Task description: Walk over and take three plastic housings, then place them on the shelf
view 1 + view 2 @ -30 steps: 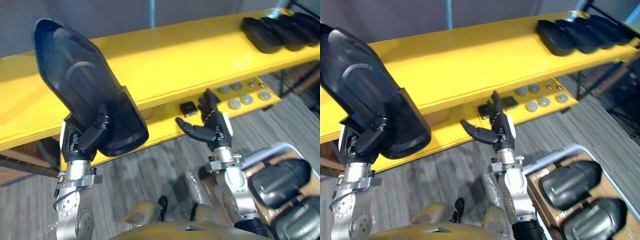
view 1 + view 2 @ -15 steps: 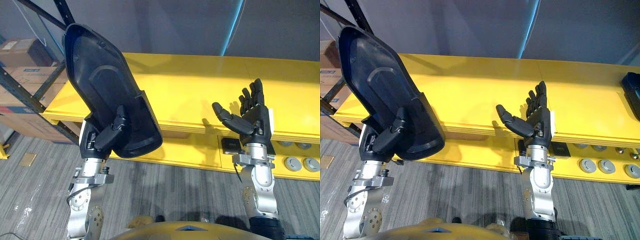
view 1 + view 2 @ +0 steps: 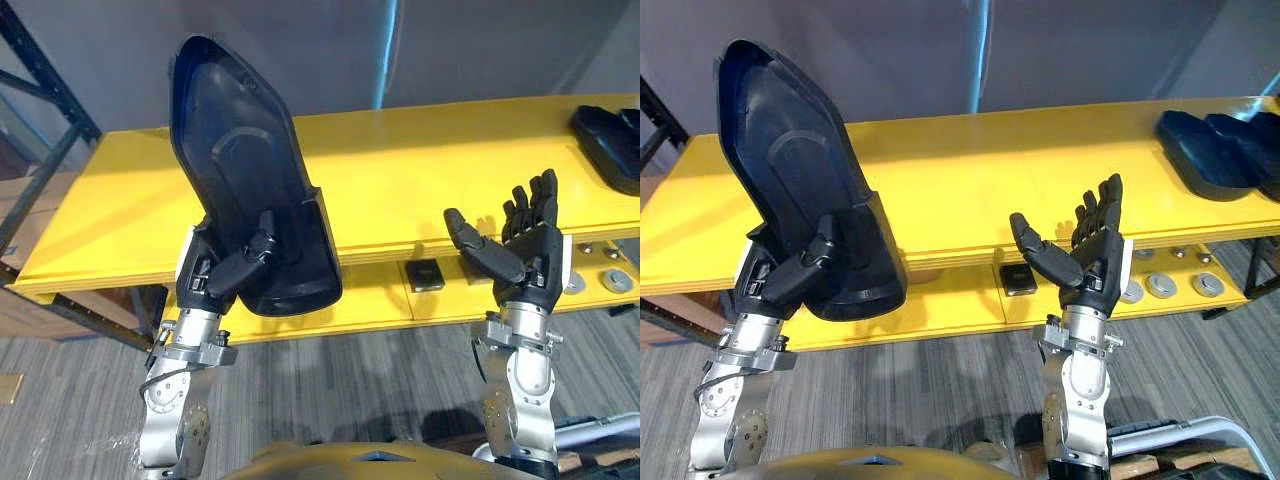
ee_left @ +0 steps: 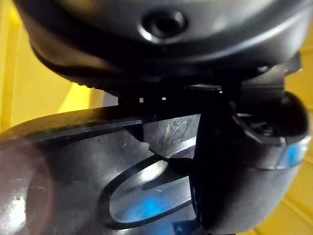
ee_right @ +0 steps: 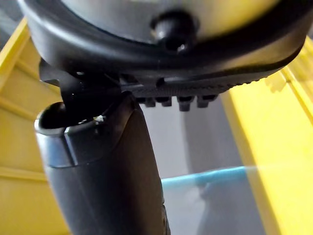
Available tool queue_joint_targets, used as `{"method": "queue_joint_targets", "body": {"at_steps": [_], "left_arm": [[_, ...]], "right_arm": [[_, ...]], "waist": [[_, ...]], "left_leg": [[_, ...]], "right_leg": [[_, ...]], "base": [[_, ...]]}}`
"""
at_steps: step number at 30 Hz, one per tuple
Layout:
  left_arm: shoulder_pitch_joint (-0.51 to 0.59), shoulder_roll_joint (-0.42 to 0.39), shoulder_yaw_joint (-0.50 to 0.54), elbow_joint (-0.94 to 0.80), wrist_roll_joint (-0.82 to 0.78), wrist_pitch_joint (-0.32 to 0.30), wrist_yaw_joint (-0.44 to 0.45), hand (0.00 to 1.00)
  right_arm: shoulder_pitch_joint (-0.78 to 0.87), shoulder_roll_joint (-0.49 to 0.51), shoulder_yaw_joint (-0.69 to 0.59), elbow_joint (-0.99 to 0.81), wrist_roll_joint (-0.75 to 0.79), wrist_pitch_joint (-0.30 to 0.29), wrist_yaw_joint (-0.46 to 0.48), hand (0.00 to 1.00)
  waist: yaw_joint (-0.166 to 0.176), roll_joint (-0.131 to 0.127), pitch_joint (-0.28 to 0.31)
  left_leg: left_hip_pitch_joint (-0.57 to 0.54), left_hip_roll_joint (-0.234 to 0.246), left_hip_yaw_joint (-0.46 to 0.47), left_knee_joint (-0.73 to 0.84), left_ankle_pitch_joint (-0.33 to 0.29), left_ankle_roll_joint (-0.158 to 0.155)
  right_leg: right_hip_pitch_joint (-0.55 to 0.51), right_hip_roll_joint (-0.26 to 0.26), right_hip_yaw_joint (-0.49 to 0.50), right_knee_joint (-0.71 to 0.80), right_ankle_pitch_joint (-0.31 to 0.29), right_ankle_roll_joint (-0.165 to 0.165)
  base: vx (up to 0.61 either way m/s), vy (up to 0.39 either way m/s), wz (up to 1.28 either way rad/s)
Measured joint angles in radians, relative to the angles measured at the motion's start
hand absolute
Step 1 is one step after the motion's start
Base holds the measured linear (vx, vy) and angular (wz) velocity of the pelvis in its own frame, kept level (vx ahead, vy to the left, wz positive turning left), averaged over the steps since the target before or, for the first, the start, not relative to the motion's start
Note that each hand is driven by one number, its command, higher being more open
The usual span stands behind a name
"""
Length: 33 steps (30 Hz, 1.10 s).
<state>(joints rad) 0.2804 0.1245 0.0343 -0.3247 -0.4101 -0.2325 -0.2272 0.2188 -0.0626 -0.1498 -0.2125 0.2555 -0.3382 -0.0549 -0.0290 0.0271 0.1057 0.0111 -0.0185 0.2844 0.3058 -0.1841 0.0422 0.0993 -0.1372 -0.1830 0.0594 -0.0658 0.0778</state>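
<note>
At the yellow shelf (image 3: 400,170), facing its top board: gripping one black plastic housing (image 3: 245,180) in the left hand (image 3: 225,275), with fingers and thumb curled round its lower end. Holding it upright, hollow side toward the head camera, raised in front of the board's left half and not set down yet. Carrying nothing in the right hand (image 3: 525,255): palm inward, fingers spread and relaxed, just before the shelf's front edge. Seeing at least two more dark housings (image 3: 1205,155) already lying at the board's far right end, well apart from the held one; can't tell the exact count at the frame edge. Reads as walk and pickup done, placement partly done. Left to do, probably: lower this one onto the bare board ahead, release. Ignoring small box (image 3: 1018,279) and metal discs (image 3: 1160,285) on the lower tier.
</note>
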Motion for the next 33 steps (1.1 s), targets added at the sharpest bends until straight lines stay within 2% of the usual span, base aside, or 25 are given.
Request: {"method": "queue_joint_targets", "body": {"at_steps": [1,2,3,4,5,6,7,8,9,10,11,12,13,14,15,16,17,18,19,20,22,24,28,33], "left_arm": [[0.0,0.001,0.004,0.001,0.0,0.003,0.042,0.0],[0.0,-0.003,0.008,0.002,0.0,0.008,0.062,0.0],[0.004,-0.015,0.023,0.005,0.001,0.024,0.094,0.0],[0.005,-0.016,0.03,0.012,0.003,0.025,0.098,0.0],[0.008,-0.018,0.052,0.022,0.023,0.036,0.105,0.0],[0.017,-0.018,0.075,0.027,0.037,0.041,0.111,0.0],[0.02,-0.018,0.084,0.027,0.042,0.041,0.112,0.0],[0.027,-0.018,0.094,0.028,0.061,0.041,0.117,0.0],[0.031,-0.017,0.093,0.028,0.071,0.041,0.117,0.0],[0.03,-0.017,0.084,0.028,0.093,0.042,0.117,0.0],[0.031,-0.016,0.069,0.028,0.106,0.044,0.117,0.0],[0.03,-0.016,0.061,0.028,0.105,0.049,0.118,0.0],[0.028,-0.015,0.043,0.029,0.103,0.068,0.118,0.0],[0.019,-0.013,0.017,0.037,0.104,0.085,0.116,0.0],[0.014,-0.013,0.002,0.046,0.104,0.088,0.114,0.0],[0.001,-0.013,-0.024,0.051,0.104,0.11,0.112,0.0],[-0.017,-0.008,-0.031,0.058,0.104,0.126,0.106,0.0],[-0.029,-0.003,-0.026,0.065,0.103,0.143,0.107,0.0],[-0.039,0.003,-0.006,0.066,0.102,0.16,0.116,0.0],[-0.055,0.012,0.019,0.067,0.102,0.183,0.129,0.0],[-0.08,0.032,0.042,0.07,0.101,0.23,0.157,0.0],[-0.111,0.052,0.042,0.108,0.102,0.245,0.19,0.0],[-0.162,0.064,0.061,0.154,0.072,0.261,0.255,0.0],[-0.313,0.083,0.101,0.247,-0.056,0.278,0.344,0.0]], "right_arm": [[0.004,0.0,0.006,0.0,0.004,0.0,0.024,1.0],[0.003,-0.002,0.005,0.0,0.005,0.0,0.035,1.0],[0.006,-0.021,0.005,-0.001,0.023,0.0,0.064,1.0],[0.011,-0.024,0.002,-0.001,0.028,0.0,0.074,1.0],[0.027,-0.02,0.0,-0.001,0.028,0.0,0.088,1.0],[0.04,-0.017,0.001,-0.002,0.028,-0.001,0.106,1.0],[0.04,-0.017,0.001,-0.002,0.03,-0.002,0.113,1.0],[0.043,-0.018,0.001,-0.02,0.048,-0.003,0.117,1.0],[0.043,-0.018,-0.005,-0.034,0.058,-0.004,0.115,1.0],[0.042,-0.017,-0.017,-0.066,0.084,-0.005,0.113,1.0],[0.042,-0.022,-0.018,-0.082,0.101,-0.012,0.115,1.0],[0.042,-0.023,-0.016,-0.086,0.112,-0.012,0.117,1.0],[0.042,-0.027,-0.015,-0.089,0.122,-0.012,0.123,1.0],[0.046,-0.036,-0.016,-0.089,0.144,-0.013,0.131,1.0],[0.05,-0.043,-0.016,-0.089,0.152,-0.013,0.133,1.0],[0.051,-0.054,-0.016,-0.089,0.154,-0.014,0.133,1.0],[0.05,-0.057,-0.014,-0.082,0.153,-0.015,0.137,1.0],[0.048,-0.044,-0.004,-0.067,0.153,-0.013,0.137,1.0],[0.042,-0.036,0.03,-0.055,0.153,-0.011,0.145,1.0],[0.043,-0.022,0.06,-0.055,0.151,-0.009,0.16,1.0],[0.035,-0.007,0.095,-0.055,0.129,0.002,0.165,1.0],[0.034,-0.011,0.104,-0.055,0.093,0.019,0.175,1.0],[0.025,-0.03,0.102,-0.027,0.063,0.05,0.171,1.0],[0.02,-0.082,0.114,-0.021,0.064,0.095,0.186,1.0]], "waist": [[0.002,-0.01,0.018],[0.002,-0.008,0.029],[0.001,0.033,0.059],[0.002,0.048,0.065],[0.002,0.054,0.071],[0.003,0.037,0.069],[0.003,0.029,0.071],[0.001,0.008,0.077],[0.001,0.01,0.071],[-0.005,0.018,0.067],[-0.004,0.015,0.068],[-0.003,0.013,0.069],[-0.005,0.015,0.065],[-0.014,0.025,0.055],[-0.02,0.032,0.043],[-0.029,0.053,0.021],[-0.029,0.048,0.012],[-0.024,0.036,-0.01],[-0.004,0.02,-0.017],[-0.01,-0.001,-0.022],[-0.007,-0.018,-0.024],[-0.018,-0.019,-0.024],[-0.031,-0.015,-0.022],[-0.055,0.019,0.003]], "left_leg": [[-0.053,0.03,0.007,0.163,-0.009,-0.009],[-0.083,0.052,0.007,0.254,-0.009,-0.009],[-0.152,0.138,-0.017,0.478,-0.004,-0.005],[-0.169,0.164,-0.034,0.544,0.005,-0.001],[-0.183,0.182,-0.061,0.609,0.044,-0.003],[-0.181,0.167,-0.075,0.609,0.091,-0.014],[-0.181,0.16,-0.076,0.604,0.107,-0.012],[-0.172,0.128,-0.101,0.561,0.078,-0.009],[-0.164,0.118,-0.122,0.505,0.035,-0.009],[-0.156,0.116,-0.159,0.386,-0.024,-0.016],[-0.151,0.122,-0.187,0.291,-0.035,-0.026],[-0.144,0.129,-0.195,0.247,-0.028,-0.036],[-0.125,0.148,-0.199,0.169,-0.001,-0.071],[-0.101,0.171,-0.193,0.084,0.04,-0.085],[-0.092,0.176,-0.186,0.047,0.063,-0.085],[-0.063,0.18,-0.16,-0.028,0.115,-0.087],[-0.033,0.174,-0.14,-0.079,0.115,-0.16],[-0.013,0.145,-0.101,-0.125,0.129,-0.142],[0.006,0.127,-0.056,-0.166,0.137,-0.133],[0.007,0.114,-0.036,-0.189,0.145,-0.122],[0.007,0.111,-0.017,-0.193,0.145,-0.12],[0.007,0.107,-0.022,-0.196,0.144,-0.118],[-0.001,0.1,-0.019,-0.212,0.147,-0.116],[-0.045,0.107,-0.018,-0.228,0.172,-0.119]], "right_leg": [[0.005,0.006,0.024,0.017,-0.024,-0.009],[0.011,0.014,0.035,0.025,-0.035,-0.011],[0.026,0.061,0.064,0.056,-0.06,-0.03],[0.029,0.082,0.082,0.074,-0.071,-0.034],[0.032,0.102,0.116,0.103,-0.09,-0.048],[0.024,0.096,0.157,0.118,-0.095,-0.059],[0.021,0.092,0.169,0.12,-0.095,-0.061],[0.01,0.078,0.208,0.127,-0.095,-0.065],[-0.005,0.077,0.225,0.134,-0.094,-0.067],[-0.027,0.076,0.25,0.145,-0.094,-0.067],[-0.04,0.066,0.276,0.158,-0.098,-0.065],[-0.043,0.06,0.288,0.166,-0.102,-0.063],[-0.046,0.047,0.299,0.183,-0.11,-0.047],[-0.045,0.039,0.302,0.195,-0.123,-0.023],[-0.045,0.033,0.303,0.198,-0.131,-0.013],[-0.048,0.023,0.305,0.2,-0.143,0.011],[-0.055,0.004,0.307,0.205,-0.149,0.029],[-0.076,-0.027,0.275,0.201,-0.133,0.056],[-0.089,-0.068,0.196,0.171,-0.102,0.066],[-0.079,-0.091,0.151,0.121,-0.061,0.071],[-0.07,-0.093,0.121,0.055,0.005,0.088],[-0.048,-0.094,0.087,0.022,0.04,0.087],[-0.057,-0.097,0.073,-0.009,0.041,0.086],[-0.112,-0.083,0.072,-0.011,0.059,0.078]], "base": [[-0.05,-0.122,-0.54],[-0.11,-0.145,-0.82],[-0.11,-0.076,-0.71],[-0.11,-0.049,-0.88],[-0.03,-0.011,-0.84],[-0.01,-0.019,-0.8],[0.02,-0.029,-0.79],[0.02,-0.016,-0.58],[0.01,-0.002,-0.65],[0.0,0.033,-0.6],[0.01,0.049,-0.61],[0.04,0.093,-0.65],[0.06,0.147,-0.52],[0.06,0.179,-0.39],[0.09,0.254,-0.19],[0.11,0.319,-0.15],[0.11,0.306,-0.35],[0.06,0.257,-0.77],[0.04,0.198,-0.8],[0.05,0.193,-0.63],[0.04,0.124,-0.35],[0.03,0.063,-0.07],[-0.05,0.002,-0.02],[-0.07,-0.023,-0.03]]}}
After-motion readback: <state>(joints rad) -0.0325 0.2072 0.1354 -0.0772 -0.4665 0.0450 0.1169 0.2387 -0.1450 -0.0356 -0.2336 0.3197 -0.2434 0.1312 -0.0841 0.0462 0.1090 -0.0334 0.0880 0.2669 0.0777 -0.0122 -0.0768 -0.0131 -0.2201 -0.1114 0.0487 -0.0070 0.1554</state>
